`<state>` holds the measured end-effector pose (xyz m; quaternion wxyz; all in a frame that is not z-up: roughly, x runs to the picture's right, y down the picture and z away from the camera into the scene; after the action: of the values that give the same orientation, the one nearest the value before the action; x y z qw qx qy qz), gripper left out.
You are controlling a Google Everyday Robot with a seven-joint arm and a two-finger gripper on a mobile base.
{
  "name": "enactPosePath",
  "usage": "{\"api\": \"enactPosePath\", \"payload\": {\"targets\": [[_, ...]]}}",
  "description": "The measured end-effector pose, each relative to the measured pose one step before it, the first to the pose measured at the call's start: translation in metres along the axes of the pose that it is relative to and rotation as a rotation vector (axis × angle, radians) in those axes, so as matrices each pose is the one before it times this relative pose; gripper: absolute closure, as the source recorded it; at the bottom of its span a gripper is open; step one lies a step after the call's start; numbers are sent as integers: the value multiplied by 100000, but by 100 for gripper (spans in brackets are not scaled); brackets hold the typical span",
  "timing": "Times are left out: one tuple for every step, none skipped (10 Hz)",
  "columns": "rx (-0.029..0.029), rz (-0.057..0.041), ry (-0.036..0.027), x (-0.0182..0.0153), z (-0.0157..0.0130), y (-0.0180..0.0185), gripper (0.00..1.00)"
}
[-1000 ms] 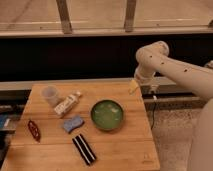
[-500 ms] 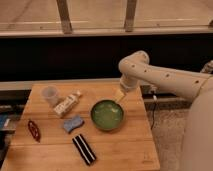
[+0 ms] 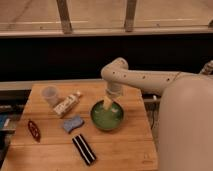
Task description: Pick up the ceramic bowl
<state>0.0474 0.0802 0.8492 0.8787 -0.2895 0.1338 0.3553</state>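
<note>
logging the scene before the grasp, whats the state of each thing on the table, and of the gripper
ceramic bowl: upright on the table, not lifted
gripper: low at the bowl's far rim
cup: upright, apart from the bowl
white bottle: lying on its side
blue item: lying flat
dark red item: lying flat
black bar: lying flat

Dim warm light, gripper [image 3: 108,103] over bowl [image 3: 107,120]
</note>
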Motion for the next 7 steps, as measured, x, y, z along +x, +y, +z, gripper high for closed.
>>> {"api": "enactPosePath", "payload": {"targets": [[462,392,3536,-226,1584,-253,24],[764,701,2361,-65,868,-413,24],[789,768,2418,78,943,-275,24],[561,348,1796,-4,926,-125,25],[2471,423,1145,260,391,-411,31],[2527,391,278,311,18,-175,39],[1614,92,206,178,105,-92,51]]}}
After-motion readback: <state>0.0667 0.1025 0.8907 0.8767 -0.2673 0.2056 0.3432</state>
